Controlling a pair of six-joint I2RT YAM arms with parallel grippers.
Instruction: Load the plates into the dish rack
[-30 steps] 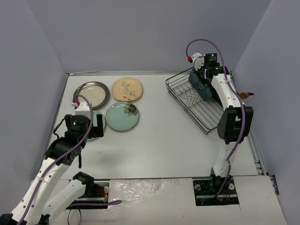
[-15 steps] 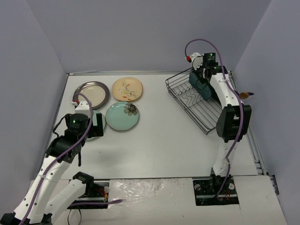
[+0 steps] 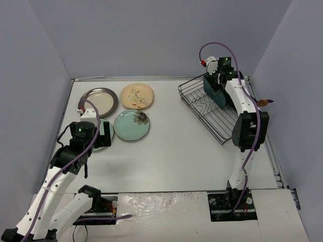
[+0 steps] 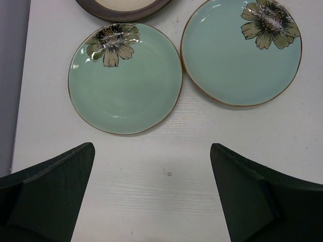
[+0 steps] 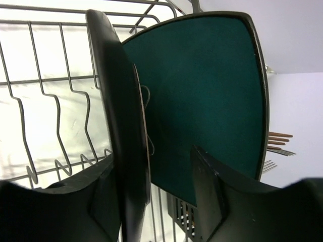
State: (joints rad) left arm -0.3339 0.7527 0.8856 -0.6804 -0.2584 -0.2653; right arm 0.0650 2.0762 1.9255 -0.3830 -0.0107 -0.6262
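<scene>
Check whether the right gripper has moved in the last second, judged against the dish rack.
Yes, slightly. The right gripper has moved only a little, barely visibly in the top view, while the rack itself stays put.

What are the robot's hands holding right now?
The left gripper is open, holding nothing. The right gripper straddles the rim of a dark teal plate standing in the dish rack; whether it grips cannot be told.

dark teal square plates [image 5: 212,101] [image 5: 118,111]: 2 | mint flower plates [image 4: 125,85] [image 4: 241,55]: 2 | cream floral plate [image 3: 137,96]: 1 | cream plate with dark-grey rim [image 3: 99,101]: 1 | wire dish rack [image 3: 200,108]: 1
</scene>
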